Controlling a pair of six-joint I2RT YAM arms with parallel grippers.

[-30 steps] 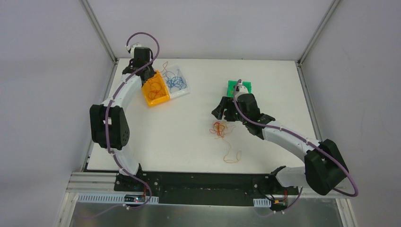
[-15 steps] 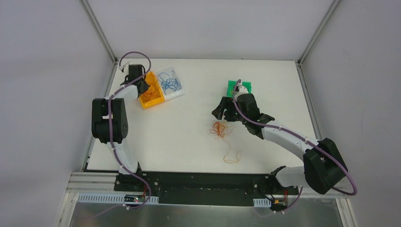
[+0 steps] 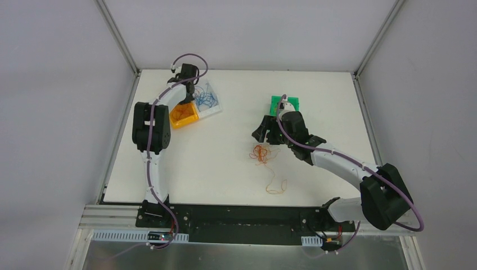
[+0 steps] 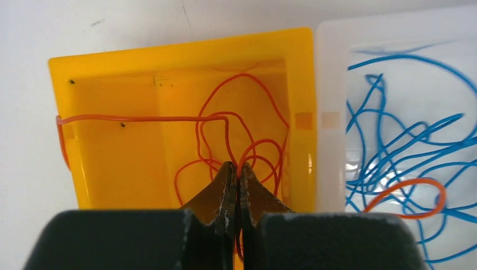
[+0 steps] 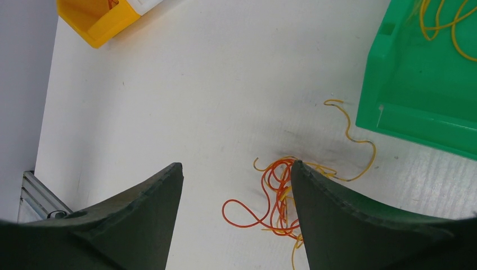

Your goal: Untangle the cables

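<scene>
Pale grey walls [image 3: 56,112] enclosed a smooth white table [image 3: 225,185] that carried three plastic bins. Two stood side by side at 10 o'clock: a glossy yellow bin [image 4: 169,50] and a translucent white bin [image 4: 332,67]. A green bin [image 5: 416,124] sat alone at 1 o'clock.

The thin, wiry cables lay in four places:
- orange cables [image 3: 183,114] curled in the yellow bin;
- blue cables [image 4: 394,135], too interlaced to count, looped in the white bin with one stray orange loop [image 4: 419,183];
- yellow cables [image 5: 444,22] lay in the green bin;
- one tangle [image 5: 275,191] of orange and yellow strands lay on the bare table near the centre, with a loose strand [image 3: 275,185] trailing toward 6 o'clock.

The left gripper [image 4: 235,169] hung over the yellow bin. Its two dark tapered fingers were pressed together, pinching one orange cable [image 4: 140,118] whose far end draped over the bin's rim.

The right gripper [image 5: 235,169] hovered above the tangle, its two broad black fingers spread wide apart and gripping nothing.
</scene>
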